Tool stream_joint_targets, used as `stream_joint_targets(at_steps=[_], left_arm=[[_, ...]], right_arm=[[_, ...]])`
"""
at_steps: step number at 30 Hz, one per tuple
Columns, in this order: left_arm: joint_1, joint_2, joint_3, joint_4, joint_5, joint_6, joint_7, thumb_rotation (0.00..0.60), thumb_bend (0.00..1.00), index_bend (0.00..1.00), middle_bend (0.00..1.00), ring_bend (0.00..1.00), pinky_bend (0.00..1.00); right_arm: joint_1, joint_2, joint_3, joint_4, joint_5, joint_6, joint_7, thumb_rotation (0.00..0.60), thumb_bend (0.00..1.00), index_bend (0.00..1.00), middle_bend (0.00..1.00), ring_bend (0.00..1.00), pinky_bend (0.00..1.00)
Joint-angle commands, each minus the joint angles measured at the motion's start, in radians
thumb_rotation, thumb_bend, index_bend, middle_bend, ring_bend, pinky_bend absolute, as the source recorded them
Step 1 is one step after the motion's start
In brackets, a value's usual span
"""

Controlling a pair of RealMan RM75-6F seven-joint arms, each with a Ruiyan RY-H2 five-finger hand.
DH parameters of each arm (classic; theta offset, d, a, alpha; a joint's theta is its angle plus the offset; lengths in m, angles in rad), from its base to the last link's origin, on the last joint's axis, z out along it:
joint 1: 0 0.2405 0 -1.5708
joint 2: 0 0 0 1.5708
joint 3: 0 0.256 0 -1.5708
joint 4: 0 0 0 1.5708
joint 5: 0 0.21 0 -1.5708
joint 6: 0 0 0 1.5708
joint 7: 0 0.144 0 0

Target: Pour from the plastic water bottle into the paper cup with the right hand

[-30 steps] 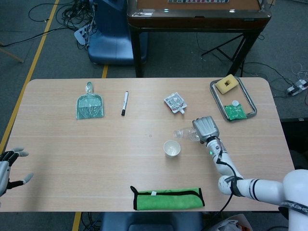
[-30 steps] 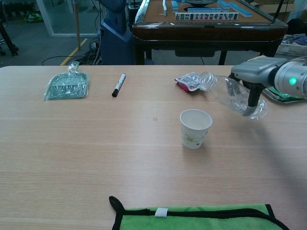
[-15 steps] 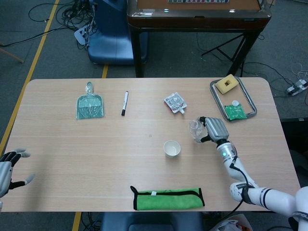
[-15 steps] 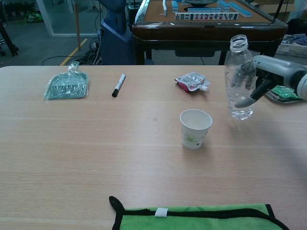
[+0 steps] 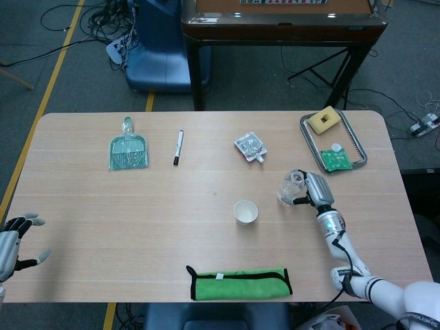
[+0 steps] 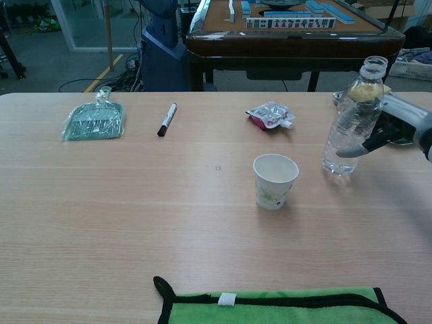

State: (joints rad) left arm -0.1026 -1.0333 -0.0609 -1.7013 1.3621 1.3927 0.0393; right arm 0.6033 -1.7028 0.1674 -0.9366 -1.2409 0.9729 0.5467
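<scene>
Right hand is gripping the bottle upright (slight tilt), standing right of the cup; left hand is hanging open.

Right hand: silver-grey metal back plate, dark fingers with grey tips. Wrist section behind it silver-grey and cylindrical. Right forearm slim, white, with a black cable running along it; rounded white joint housings with a black band at the near right edge. Left hand: silver-grey body, dark fingers, pale grey fingertips, at the near left edge.
</scene>
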Motion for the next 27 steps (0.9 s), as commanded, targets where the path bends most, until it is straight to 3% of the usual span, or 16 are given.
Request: stream_joint_targets(at_steps=[1, 8, 13, 27], left_arm=[[0.000, 0.000, 0.001, -0.001, -0.001, -0.001, 0.002, 0.600, 0.15, 0.34, 0.23, 0.23, 0.47], [-0.001, -0.002, 0.003, -0.002, -0.002, -0.004, 0.008, 0.600, 0.15, 0.34, 0.23, 0.23, 0.47], [-0.001, 0.000, 0.003, -0.004, -0.003, -0.004, 0.010, 0.600, 0.15, 0.34, 0.23, 0.23, 0.47], [-0.002, -0.001, 0.005, -0.005, -0.005, -0.007, 0.016, 0.600, 0.15, 0.34, 0.23, 0.23, 0.47]], right_arm=[[-0.008, -0.031, 0.002, 0.048, -0.029, 0.002, 0.044, 0.600, 0.12, 0.62, 0.62, 0.49, 0.49], [-0.012, -0.049, -0.002, 0.099, -0.060, -0.017, 0.103, 0.600, 0.10, 0.62, 0.55, 0.44, 0.49], [-0.015, -0.058, -0.004, 0.123, -0.078, -0.020, 0.133, 0.600, 0.03, 0.61, 0.49, 0.37, 0.49], [-0.021, -0.035, -0.025, 0.138, -0.121, -0.057, 0.193, 0.600, 0.00, 0.14, 0.20, 0.16, 0.42]])
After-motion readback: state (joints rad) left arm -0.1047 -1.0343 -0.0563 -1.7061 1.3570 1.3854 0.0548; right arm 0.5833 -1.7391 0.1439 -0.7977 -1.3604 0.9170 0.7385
